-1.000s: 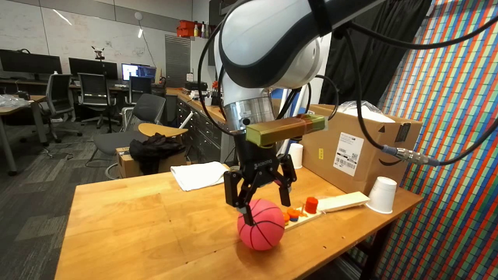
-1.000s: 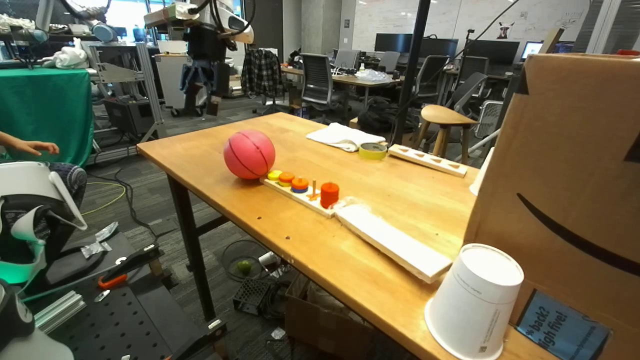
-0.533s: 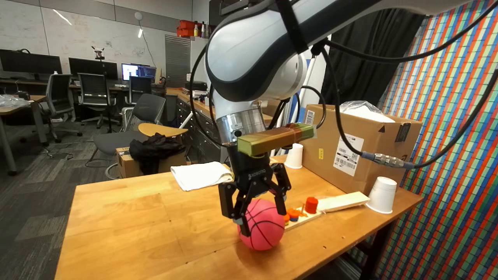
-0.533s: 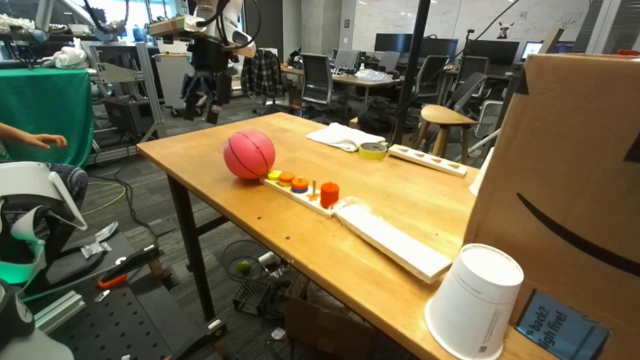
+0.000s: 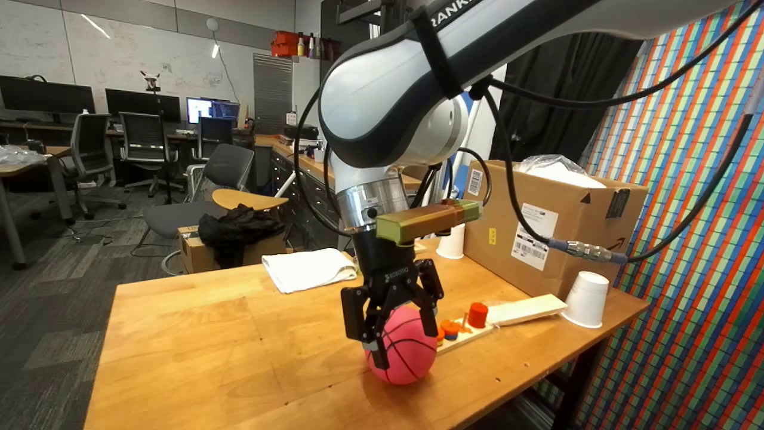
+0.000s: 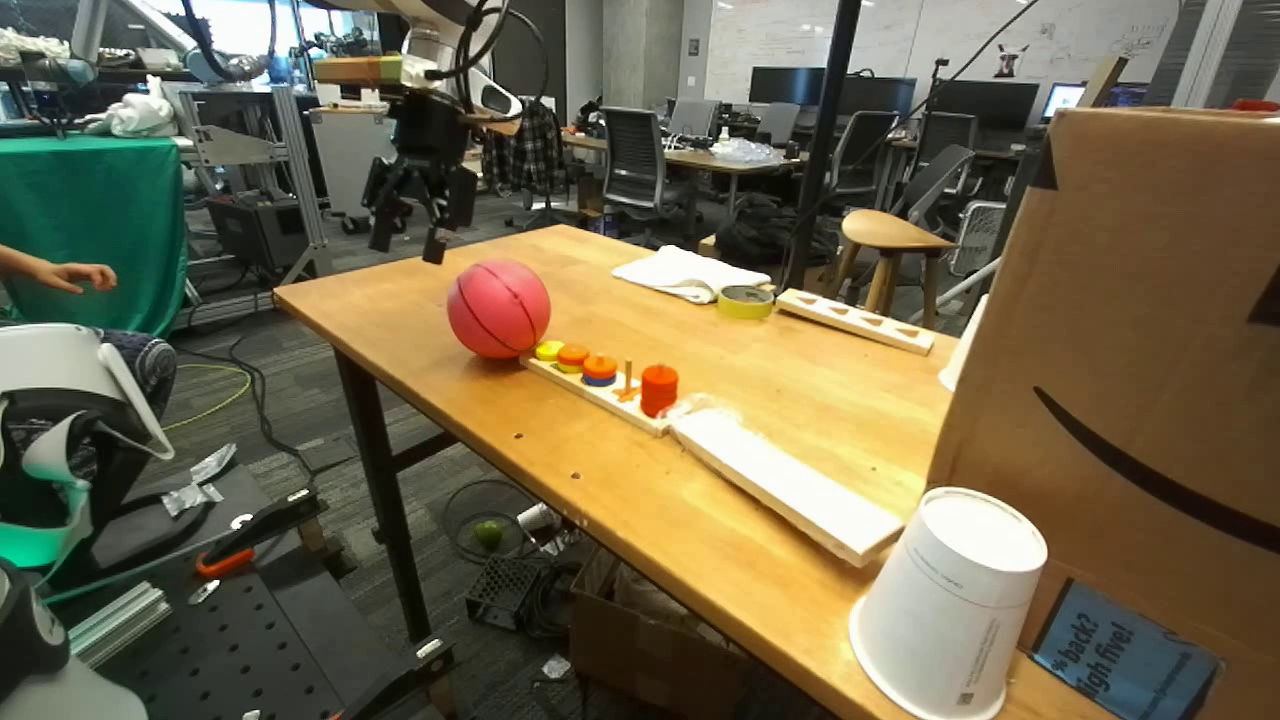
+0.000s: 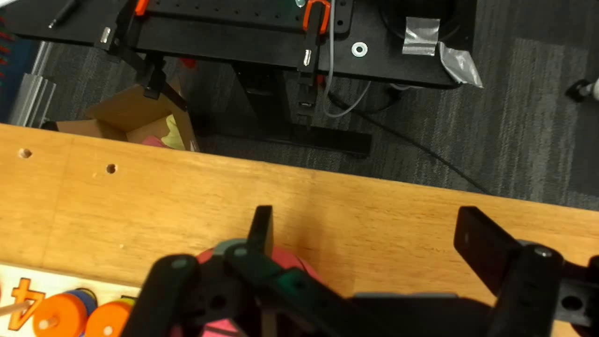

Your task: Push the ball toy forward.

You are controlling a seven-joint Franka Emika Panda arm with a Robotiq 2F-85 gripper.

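The ball toy is a pink basketball with dark lines. It rests on the wooden table in both exterior views (image 5: 415, 355) (image 6: 499, 309), at one end of a wooden peg toy. My gripper (image 5: 404, 345) is open and empty. In an exterior view it hangs in front of the ball and hides part of it. In an exterior view the gripper (image 6: 407, 245) is up and left of the ball, with a gap between them. In the wrist view the gripper (image 7: 365, 215) has its fingers wide apart over bare wood. The ball (image 7: 290, 260) shows partly behind the left finger.
The peg toy (image 6: 600, 390) carries orange, yellow and red pieces. A white board (image 6: 785, 480) lies in line with it, towards a white cup (image 6: 950, 600) and a cardboard box (image 5: 543, 221). A white cloth (image 5: 307, 269) and yellow tape roll (image 6: 745, 302) lie further off. The table edge (image 7: 299, 171) runs near the ball.
The gripper has moved lower. In an exterior view it has come down, nearer the ball. Its jaws stay open. The ball has not moved.
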